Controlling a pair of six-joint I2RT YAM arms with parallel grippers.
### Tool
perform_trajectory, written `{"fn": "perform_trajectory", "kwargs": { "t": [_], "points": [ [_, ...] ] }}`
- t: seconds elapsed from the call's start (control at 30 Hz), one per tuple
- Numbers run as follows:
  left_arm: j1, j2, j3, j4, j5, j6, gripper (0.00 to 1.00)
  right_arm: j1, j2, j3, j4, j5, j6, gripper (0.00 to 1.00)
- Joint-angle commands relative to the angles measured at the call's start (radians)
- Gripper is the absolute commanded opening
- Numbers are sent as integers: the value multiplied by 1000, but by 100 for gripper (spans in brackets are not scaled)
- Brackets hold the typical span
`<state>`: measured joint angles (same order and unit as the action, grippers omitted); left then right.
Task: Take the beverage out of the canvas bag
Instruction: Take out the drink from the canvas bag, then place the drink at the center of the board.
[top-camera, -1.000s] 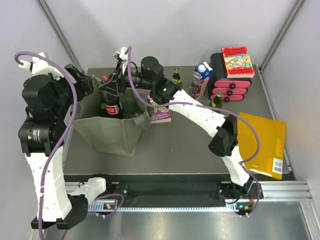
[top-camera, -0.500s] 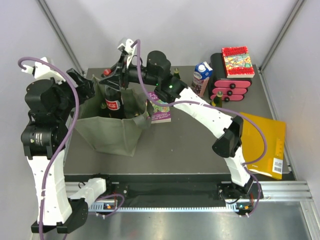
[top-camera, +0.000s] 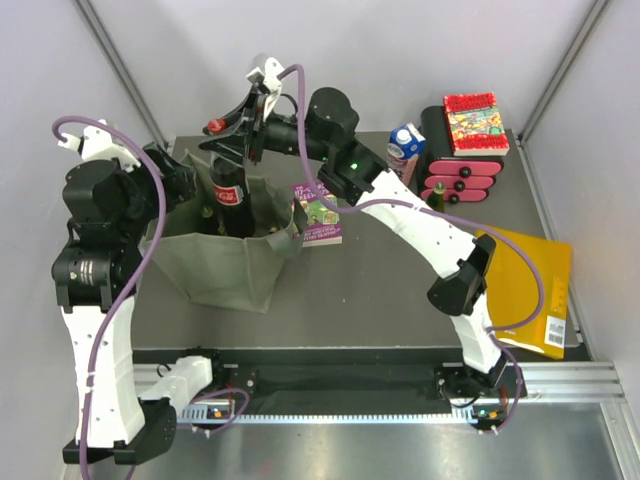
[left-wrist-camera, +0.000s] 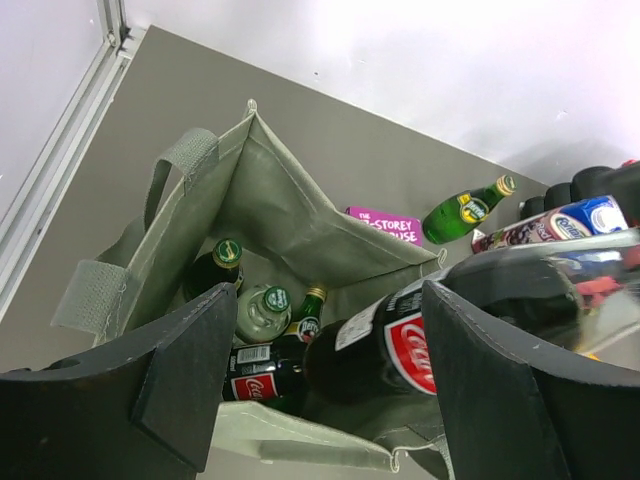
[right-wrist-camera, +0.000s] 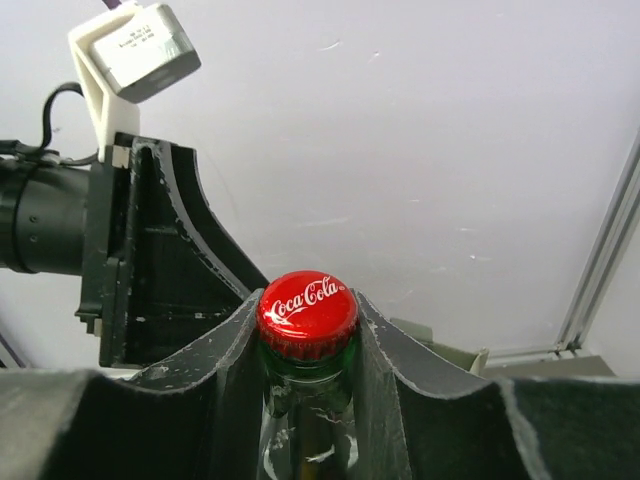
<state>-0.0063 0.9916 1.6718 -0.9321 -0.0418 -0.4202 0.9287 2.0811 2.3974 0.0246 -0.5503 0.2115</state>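
A dark cola bottle (top-camera: 225, 190) is seen half out of the canvas bag (top-camera: 225, 265), its red cap (right-wrist-camera: 308, 312) raised well above the cloth rim and its lower part within the bag's open mouth. The bottle is gripped by the right gripper (right-wrist-camera: 308, 330), whose two fingers (right-wrist-camera: 232, 370) are pressed against either side of the neck, just under the cap. The bottle is held slightly tilted, with its red label turned towards the overhead camera.

The left gripper (left-wrist-camera: 322, 310) is held at the left side of the bag's mouth with its jaws spread wide; nothing is caught between them. From its wrist camera the olive cloth is seen sagging open, one strap handle folded over the left edge.

More drinks are seen inside the bag: several green bottles (left-wrist-camera: 268, 305) with green caps are gathered at the bottom, and a smaller cola bottle (left-wrist-camera: 258, 382) is lying beside them.

The bag is placed on the left part of the grey table (top-camera: 380, 290). Just to its right a purple book (top-camera: 320, 215) is laid flat. Beyond it a green bottle (left-wrist-camera: 465, 210) is standing upright. A blue-topped carton (top-camera: 403, 152) is set upright near the back edge, next to a pink drawer box (top-camera: 462, 178) topped by a red book (top-camera: 475, 122). A yellow folder (top-camera: 525, 285) is laid at the right edge.
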Motion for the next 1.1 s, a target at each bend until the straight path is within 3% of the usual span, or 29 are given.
{"fn": "perform_trajectory", "kwargs": {
  "t": [0.0, 0.9, 1.07],
  "points": [
    [0, -21, -20, 88, 16, 0, 79, -24, -174, 131, 212, 30, -32, 0],
    [-1, -5, -219, 216, 171, -46, 79, -111, -306, 154, 18, 96, -271, 0],
    [0, -13, -259, 222, 191, -51, 79, -145, -348, 91, -22, 104, -297, 0]
  ]
}}
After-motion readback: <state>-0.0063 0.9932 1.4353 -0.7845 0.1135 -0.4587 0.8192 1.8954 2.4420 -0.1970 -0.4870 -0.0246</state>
